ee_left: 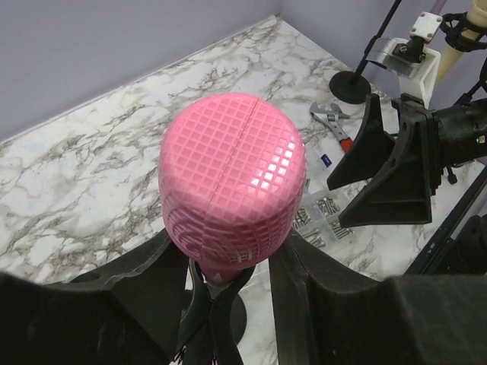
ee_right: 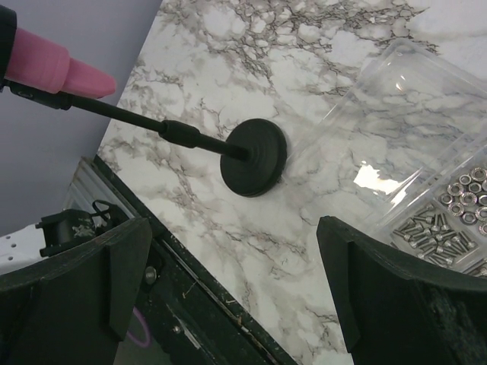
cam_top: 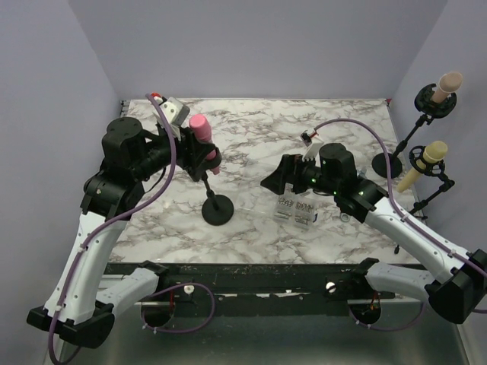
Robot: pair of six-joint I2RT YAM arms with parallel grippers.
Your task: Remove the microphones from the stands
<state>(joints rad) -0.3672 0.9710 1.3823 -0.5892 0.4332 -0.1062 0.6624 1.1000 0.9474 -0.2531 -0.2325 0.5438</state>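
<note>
Your top camera looked down from high behind the near edge, taking in the whole marble table (cam_top: 251, 129). Your left wrist camera sat close behind the pink microphone (ee_left: 232, 198), facing right. Your right wrist camera looked down toward the near left, sharing the stand base (ee_right: 253, 157) with the top view.

No text, brand, number or sign can be read in any of the views. A small blue tag (ee_left: 325, 160) lies by the clear box (ee_left: 329, 217) of screws on the table (ee_left: 91, 175), but whatever is printed on it is too small to make out. The head of the pink microphone (ee_left: 232, 186) carries only a moulded grid pattern.
</note>
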